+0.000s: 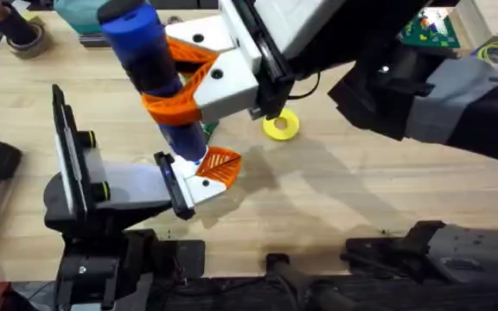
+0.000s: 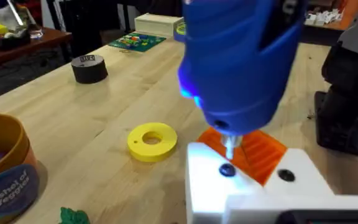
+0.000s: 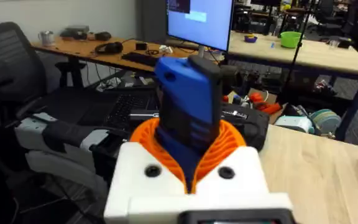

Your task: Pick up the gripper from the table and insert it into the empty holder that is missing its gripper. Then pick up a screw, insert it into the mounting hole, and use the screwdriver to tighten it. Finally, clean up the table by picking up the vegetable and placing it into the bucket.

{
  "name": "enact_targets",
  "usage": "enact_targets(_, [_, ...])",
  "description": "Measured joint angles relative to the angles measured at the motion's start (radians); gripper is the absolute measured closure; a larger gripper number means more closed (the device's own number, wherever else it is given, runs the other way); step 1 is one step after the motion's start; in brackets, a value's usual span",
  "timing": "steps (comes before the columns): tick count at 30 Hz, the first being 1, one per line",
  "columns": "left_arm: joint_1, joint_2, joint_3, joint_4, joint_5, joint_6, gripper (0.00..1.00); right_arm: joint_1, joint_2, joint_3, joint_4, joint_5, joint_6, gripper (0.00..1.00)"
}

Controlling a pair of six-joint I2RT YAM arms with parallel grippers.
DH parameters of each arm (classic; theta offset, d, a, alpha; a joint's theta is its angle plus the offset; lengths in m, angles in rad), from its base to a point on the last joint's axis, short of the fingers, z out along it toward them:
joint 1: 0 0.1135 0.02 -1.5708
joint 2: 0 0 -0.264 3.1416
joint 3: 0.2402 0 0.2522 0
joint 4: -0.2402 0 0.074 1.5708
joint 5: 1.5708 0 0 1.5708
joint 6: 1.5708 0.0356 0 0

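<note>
My right gripper (image 1: 176, 82) reaches in from the upper right and is shut on the blue screwdriver (image 1: 145, 47), which stands nearly upright between its orange pads (image 3: 225, 146). The screwdriver's metal bit (image 2: 230, 146) points down at a dark screw (image 2: 227, 170) sitting in a hole of the white holder (image 2: 260, 190). The orange ribbed gripper (image 2: 263, 152) sits against that holder at the tip of my left gripper (image 1: 206, 177). A green leafy vegetable (image 2: 73, 216) lies on the table beside the orange-brown bucket (image 2: 2, 162).
A yellow ring disc (image 1: 281, 126) lies just right of the screwdriver. A black tape roll (image 2: 89, 67) stands farther off on the table. The wooden table (image 1: 361, 199) is bare at the right. A green board with coloured toys (image 1: 429, 30) lies at the far right corner.
</note>
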Motion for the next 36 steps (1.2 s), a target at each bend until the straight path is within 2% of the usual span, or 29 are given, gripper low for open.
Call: enact_targets(36, [0.0, 0.0, 0.0, 0.0, 0.0, -0.001, 0.997, 0.009, 0.018, -0.013, 0.0, 0.006, -0.029, 0.978])
